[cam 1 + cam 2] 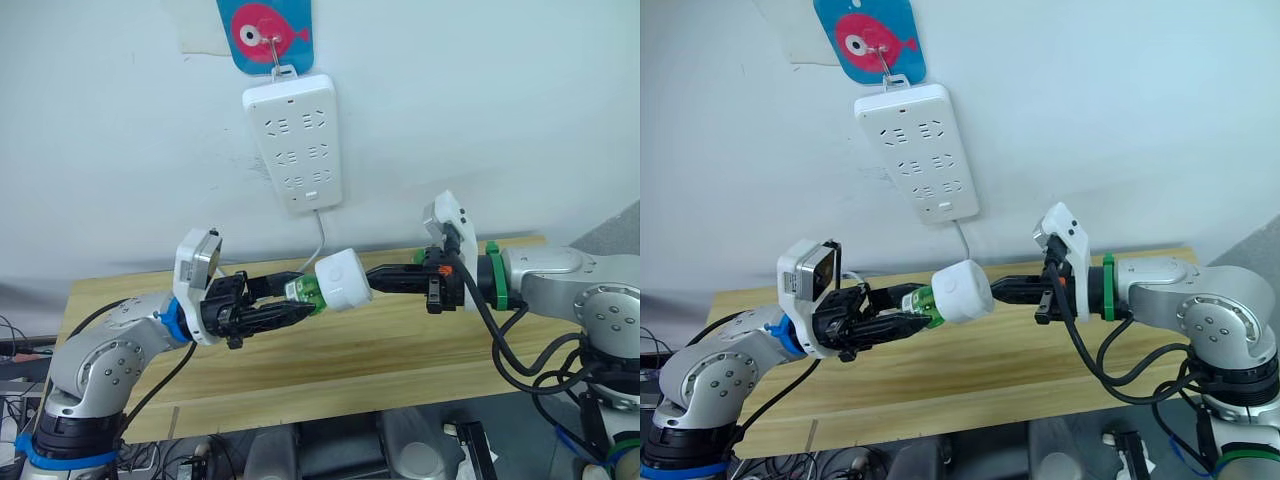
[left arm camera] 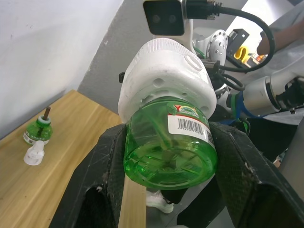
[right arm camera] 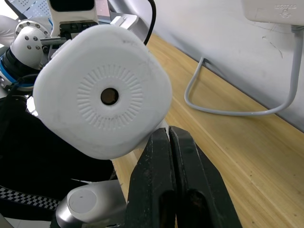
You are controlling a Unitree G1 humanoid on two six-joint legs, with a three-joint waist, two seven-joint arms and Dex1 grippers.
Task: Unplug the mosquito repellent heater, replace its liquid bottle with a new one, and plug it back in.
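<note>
The white mosquito repellent heater (image 1: 343,280) hangs in the air above the wooden table (image 1: 400,350), off the power strip. A green liquid bottle (image 2: 168,147) is attached to its base. My left gripper (image 1: 303,301) is shut on that bottle, one finger on each side. The heater's domed end with the round vent hole (image 3: 109,96) faces my right gripper (image 1: 376,278). That gripper's fingers (image 3: 161,161) are pressed together with nothing between them, and their tips lie against the heater's edge. A second green bottle (image 2: 38,130) with a wick stands on the table beside a small white cap (image 2: 34,154).
A white multi-socket power strip (image 1: 293,140) hangs on the wall from a hook on a blue fish sticker (image 1: 265,30). Its white cable (image 3: 223,107) drops behind the table. The wall runs close along the table's far edge.
</note>
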